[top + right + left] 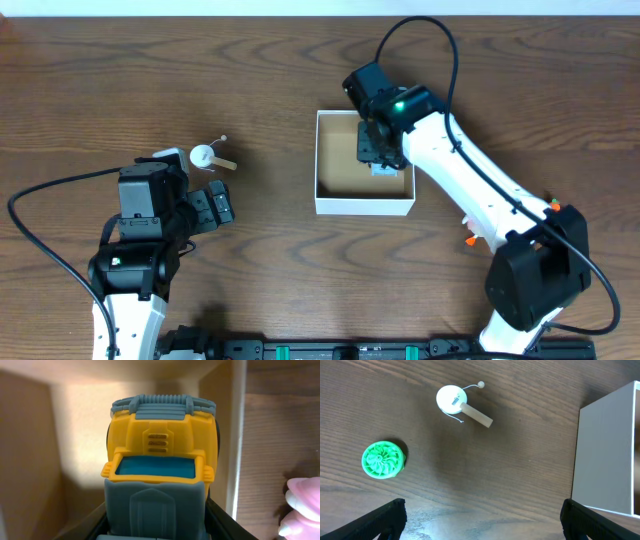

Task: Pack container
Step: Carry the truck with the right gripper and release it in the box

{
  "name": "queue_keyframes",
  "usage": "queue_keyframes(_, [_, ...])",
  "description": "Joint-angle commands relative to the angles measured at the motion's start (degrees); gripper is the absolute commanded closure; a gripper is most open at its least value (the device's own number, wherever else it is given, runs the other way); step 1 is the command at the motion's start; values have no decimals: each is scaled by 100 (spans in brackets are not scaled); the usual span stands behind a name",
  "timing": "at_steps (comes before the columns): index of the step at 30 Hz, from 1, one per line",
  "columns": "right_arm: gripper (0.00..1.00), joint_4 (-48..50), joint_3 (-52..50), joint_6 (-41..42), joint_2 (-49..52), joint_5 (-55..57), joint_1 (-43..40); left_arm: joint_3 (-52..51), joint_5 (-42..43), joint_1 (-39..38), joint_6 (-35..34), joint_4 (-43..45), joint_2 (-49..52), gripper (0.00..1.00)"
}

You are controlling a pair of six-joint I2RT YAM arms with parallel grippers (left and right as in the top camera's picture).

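Dark wood table (pixel 260 60), white container (pixel 364 206), toy truck (pixel 160 445)

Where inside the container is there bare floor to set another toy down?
In the container, the left half, bordered by its left and near walls, is bare brown floor. The far right is crowded: the right tool holds the toy truck there, close to the right wall.

Yellow and grey-blue toy truck (pixel 160 460), white-walled brown container (pixel 364 207), green disc (pixel 382 459), white round toy (pixel 452 399)
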Motion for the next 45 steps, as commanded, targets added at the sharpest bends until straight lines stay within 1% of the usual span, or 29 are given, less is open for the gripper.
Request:
queue_keyframes(1, [87, 42, 11, 138, 68, 162, -219, 118, 39, 24, -72, 20, 20, 2])
queue_keyframes(5, [85, 59, 11, 96, 120, 155, -339, 118, 39, 24, -74, 20, 20, 2])
queue_keyframes(15, [83, 61, 9, 55, 343, 85, -343, 118, 39, 24, -72, 17, 20, 2])
queue_keyframes(18, [80, 68, 9, 55, 413, 52, -343, 118, 39, 24, -72, 20, 20, 2])
queue_keyframes(19, [78, 72, 9, 55, 435, 55, -343, 118, 37, 24, -72, 17, 20, 2])
queue_keyframes(21, [62, 87, 9, 55, 450, 52, -343, 118, 37, 24, -72, 20, 20, 2])
queue_keyframes(24, [46, 136, 9, 55, 459, 52, -343, 118, 39, 24, -72, 20, 20, 2])
queue_keyframes(26, [32, 170, 9, 52, 459, 52, -343, 118, 39, 24, -72, 17, 20, 2])
queue_keyframes(27, [28, 190, 9, 52, 459, 55, -343, 118, 39, 24, -72, 20, 20, 2])
queue_keyframes(30, [25, 258, 9, 48, 459, 52, -343, 118, 39, 24, -72, 17, 20, 2])
queue_keyframes(37, [25, 474, 9, -271, 459, -35, -343, 118, 39, 24, -72, 17, 20, 2])
queue_keyframes(40, [25, 610, 66, -577, 448, -50, -345, 118, 37, 24, -72, 17, 22, 2])
queue_keyframes(43, [21, 535, 372, -1008, 367, -72, -363, 118, 37, 24, -72, 17, 22, 2])
queue_keyframes(45, [19, 315, 715, -1106, 249, -33, -417, 118, 37, 24, -72, 20, 22, 2])
